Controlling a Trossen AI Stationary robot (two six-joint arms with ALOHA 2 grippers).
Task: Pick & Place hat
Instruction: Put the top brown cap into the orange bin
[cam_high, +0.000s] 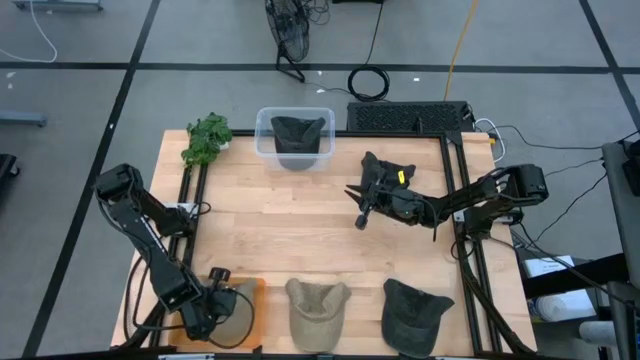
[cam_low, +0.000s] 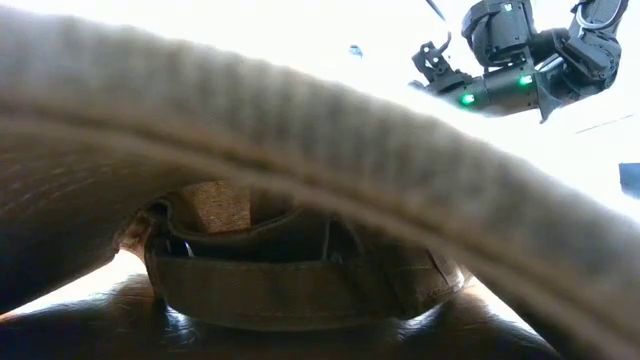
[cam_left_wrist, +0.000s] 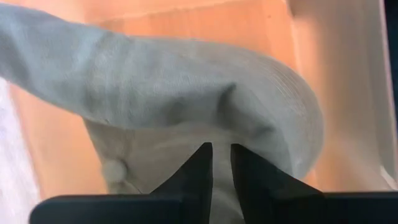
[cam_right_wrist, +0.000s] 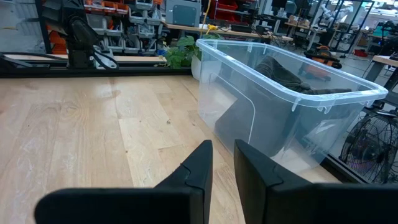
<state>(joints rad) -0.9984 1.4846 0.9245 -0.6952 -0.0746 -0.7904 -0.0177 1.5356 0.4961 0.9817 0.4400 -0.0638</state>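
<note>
A pale beige hat (cam_high: 240, 306) lies on an orange mat (cam_high: 256, 290) at the table's near left corner. My left gripper (cam_high: 217, 299) points steeply down at it, over its cloth (cam_left_wrist: 186, 81). My right gripper (cam_high: 361, 217) hangs level above the middle of the table, shut and holding nothing, and faces the clear bin (cam_right_wrist: 292, 99). That bin (cam_high: 262, 140) stands at the far edge with a dark hat (cam_high: 298, 130) inside. The low view is filled by the inside of a beige cap (cam_low: 300, 270); my right gripper (cam_low: 435, 65) shows behind it. My left gripper has its two fingers over the hat, coming from above and slanting down. A crease in the cloth runs up to the fingertips (cam_left_wrist: 202, 155); they hide the spot between them, so whether they pinch any cloth, one layer or several, cannot be told. The brim (cam_left_wrist: 301, 124) curves away beside the fingers.
A second beige hat (cam_high: 318, 310) and a dark hat (cam_high: 414, 314) lie along the near edge. A dark thing with a yellow tag (cam_high: 388, 172) sits beside my right arm. A green plant (cam_high: 206, 138) stands at the far left corner. Bare wood spans the middle.
</note>
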